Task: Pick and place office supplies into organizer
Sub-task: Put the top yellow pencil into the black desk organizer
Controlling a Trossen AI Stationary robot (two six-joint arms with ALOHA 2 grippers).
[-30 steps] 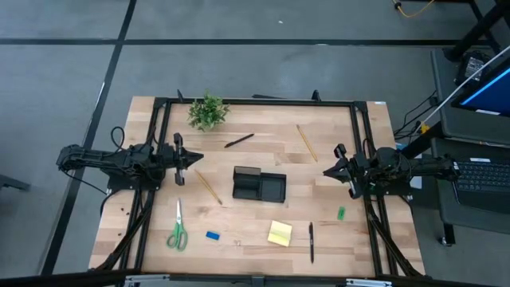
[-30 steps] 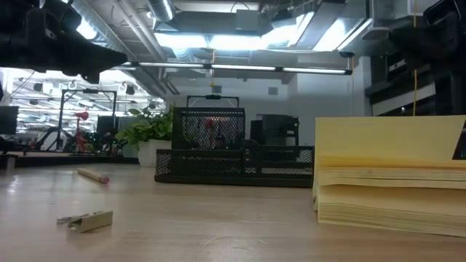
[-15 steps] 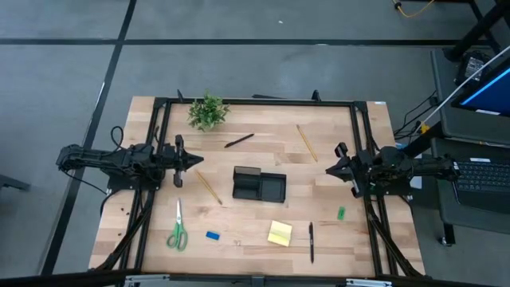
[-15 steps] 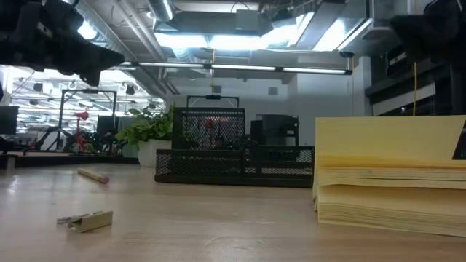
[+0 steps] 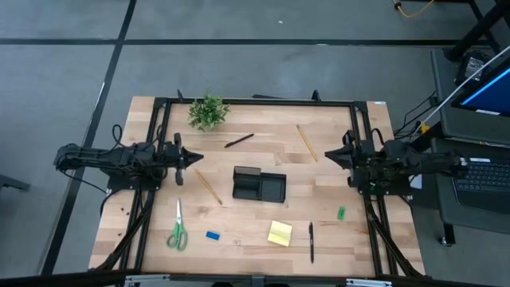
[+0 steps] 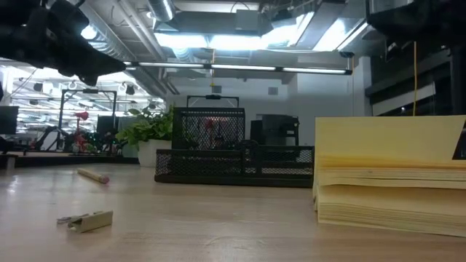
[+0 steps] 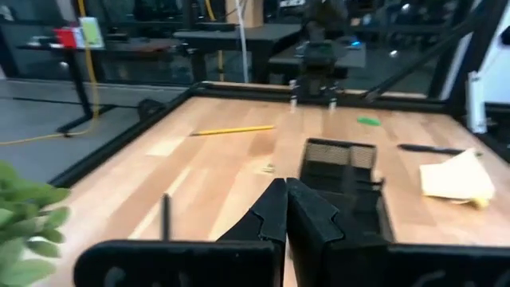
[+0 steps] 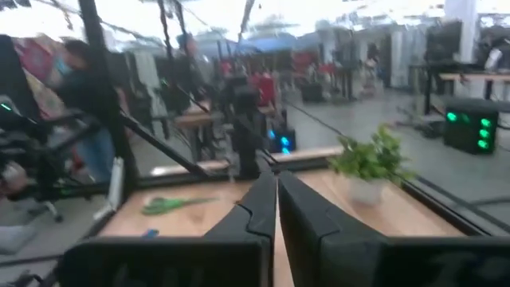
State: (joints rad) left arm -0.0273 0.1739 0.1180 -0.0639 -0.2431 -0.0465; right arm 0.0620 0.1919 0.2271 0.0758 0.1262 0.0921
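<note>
Supplies lie scattered on the wooden table [image 5: 263, 151] around the organizer [image 5: 259, 185].

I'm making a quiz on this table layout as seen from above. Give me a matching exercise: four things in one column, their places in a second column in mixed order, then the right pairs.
Things:
1. plant
2. scissors
3. organizer
4. sticky pad

Places, in the high view:
A. middle of the table
B. near the bottom edge, left of the blue block
C. top left corner area
D. below the organizer, left of a black pen

Pairs: 1-C, 2-B, 3-A, 4-D
</note>
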